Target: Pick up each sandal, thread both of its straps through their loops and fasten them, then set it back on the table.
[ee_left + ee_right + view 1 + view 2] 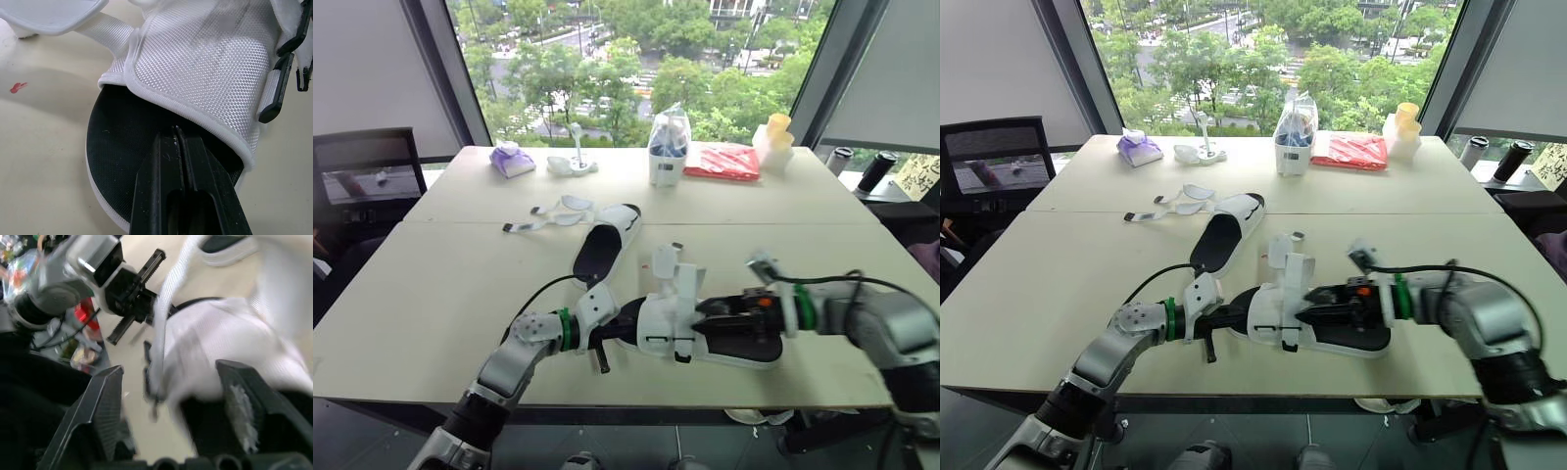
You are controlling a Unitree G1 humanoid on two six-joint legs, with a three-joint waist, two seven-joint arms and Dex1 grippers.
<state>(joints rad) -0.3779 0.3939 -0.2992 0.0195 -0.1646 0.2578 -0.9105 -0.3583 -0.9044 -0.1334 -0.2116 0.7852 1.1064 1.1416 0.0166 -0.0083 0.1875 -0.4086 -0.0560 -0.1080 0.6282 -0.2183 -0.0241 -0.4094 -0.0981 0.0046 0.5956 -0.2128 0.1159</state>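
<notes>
Sandal [666, 321] between left pincer [177, 133] and right pincer [710, 313]

Head eyes look forward and down onto the white-strapped, black-soled sandal [666, 318]; wrist cameras, close behind left gripper [177, 132] and right gripper [168, 374], share it.

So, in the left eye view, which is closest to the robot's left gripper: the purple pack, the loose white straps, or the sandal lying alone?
1. Lone sandal, mid-table, just beyond the left gripper.
2. Loose white straps, farther back, leftward.
3. Purple pack, far-left edge.
</notes>
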